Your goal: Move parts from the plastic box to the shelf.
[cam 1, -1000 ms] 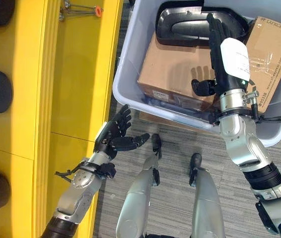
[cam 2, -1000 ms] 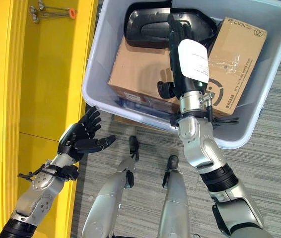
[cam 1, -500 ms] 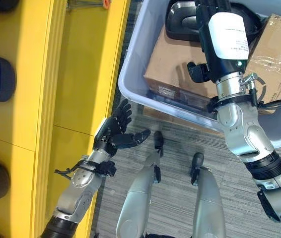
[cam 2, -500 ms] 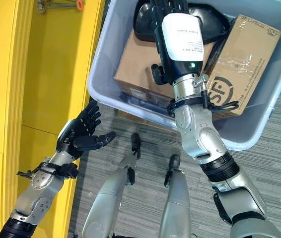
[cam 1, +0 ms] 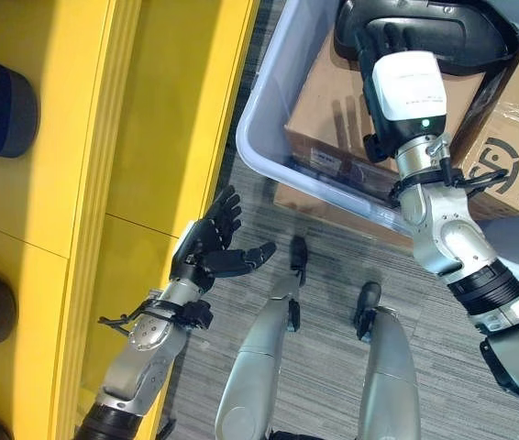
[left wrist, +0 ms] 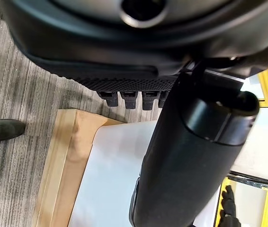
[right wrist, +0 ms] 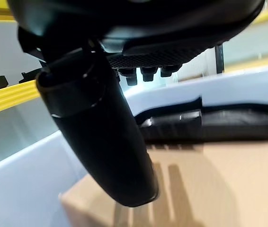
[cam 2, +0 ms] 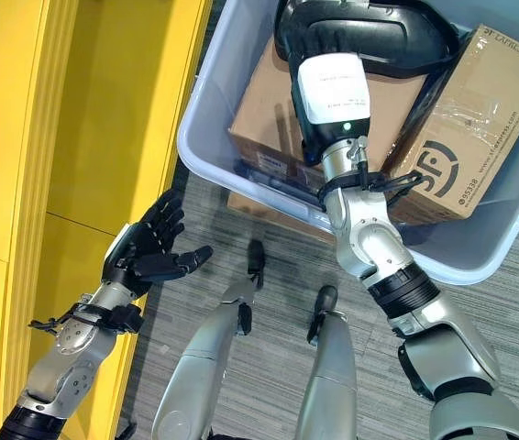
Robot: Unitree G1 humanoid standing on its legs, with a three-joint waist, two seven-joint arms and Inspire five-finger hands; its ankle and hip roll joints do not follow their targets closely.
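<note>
Over the plastic box (cam 1: pixel 264 137), right hand (cam 1: pixel 397 69) extends, apparently straight-fingered, toward the black part (cam 1: pixel 443 32); left hand (cam 1: pixel 206 249) relaxed.

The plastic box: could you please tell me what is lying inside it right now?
Inside the plastic box lie two cardboard boxes and, on top, a black moulded part. The right hand reaches over it. What lies beneath the cardboard is covered.

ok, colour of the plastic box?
Pale grey-blue plastic box, clearest in the right eye view.

Left hand (cam 1: pixel 206 255) open, palm inward; right hand (cam 1: pixel 390 55) extended, fingers straight.
</note>
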